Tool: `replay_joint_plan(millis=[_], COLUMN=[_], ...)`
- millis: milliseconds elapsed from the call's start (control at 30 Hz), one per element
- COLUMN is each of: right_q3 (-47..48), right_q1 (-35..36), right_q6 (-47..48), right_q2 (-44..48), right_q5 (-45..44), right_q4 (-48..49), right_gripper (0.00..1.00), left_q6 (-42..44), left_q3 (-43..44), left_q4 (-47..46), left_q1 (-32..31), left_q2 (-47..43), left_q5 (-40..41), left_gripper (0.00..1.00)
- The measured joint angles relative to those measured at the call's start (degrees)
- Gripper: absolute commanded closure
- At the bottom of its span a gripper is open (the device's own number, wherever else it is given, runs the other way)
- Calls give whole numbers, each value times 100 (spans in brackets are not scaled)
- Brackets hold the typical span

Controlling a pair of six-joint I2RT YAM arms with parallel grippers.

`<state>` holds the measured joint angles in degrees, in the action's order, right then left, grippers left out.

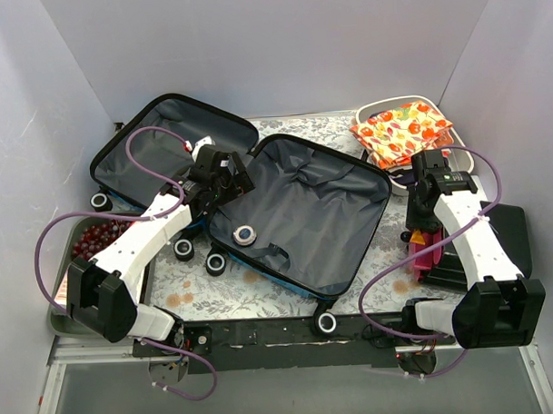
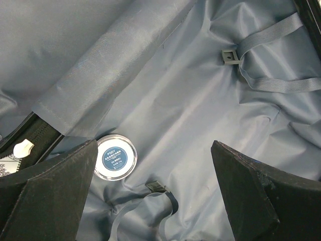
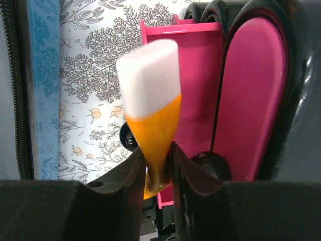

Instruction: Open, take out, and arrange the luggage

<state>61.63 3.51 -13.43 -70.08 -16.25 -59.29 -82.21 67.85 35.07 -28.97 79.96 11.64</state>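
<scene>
The blue luggage [image 1: 304,215] lies open on the table, both halves showing dark grey lining [image 2: 190,100]. A small round clear tin with a blue label [image 1: 246,233] lies in the near half; it also shows in the left wrist view [image 2: 115,156]. My left gripper [image 1: 232,177] hovers over the lining beside the hinge, open and empty [image 2: 154,150], the tin by its left finger. My right gripper [image 1: 424,227] is to the right of the luggage, shut [image 3: 156,155] on an orange tube with a white cap [image 3: 150,100].
A white tub [image 1: 456,137] at the back right holds a fruit-print pouch [image 1: 403,130]. A flat black case with pink lining [image 3: 251,90] [image 1: 509,235] lies open under my right gripper. A grey tray [image 1: 58,315] with dark red beads sits at the left. Loose straps with buckles [image 2: 229,55] lie in the lining.
</scene>
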Motion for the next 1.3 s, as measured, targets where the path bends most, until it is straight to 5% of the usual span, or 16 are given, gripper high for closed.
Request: replay_joint_plan(millis=[267, 333, 467, 1300], right_q3=[9, 9, 9, -39], right_q1=[-48, -50, -96, -125], right_q6=[9, 11, 24, -199], right_q2=[-39, -39, -17, 660], right_q5=[-50, -83, -289, 404], right_q4=[94, 96, 81, -538], right_gripper=[58, 80, 94, 87], left_q6=[20, 22, 31, 42], left_q3=[0, 0, 0, -90], left_q4=[2, 0, 2, -111], left_q1=[0, 0, 0, 0], left_q2=[-105, -114, -114, -116], left_q5=[55, 79, 105, -83], left_gripper=[2, 2, 2, 2])
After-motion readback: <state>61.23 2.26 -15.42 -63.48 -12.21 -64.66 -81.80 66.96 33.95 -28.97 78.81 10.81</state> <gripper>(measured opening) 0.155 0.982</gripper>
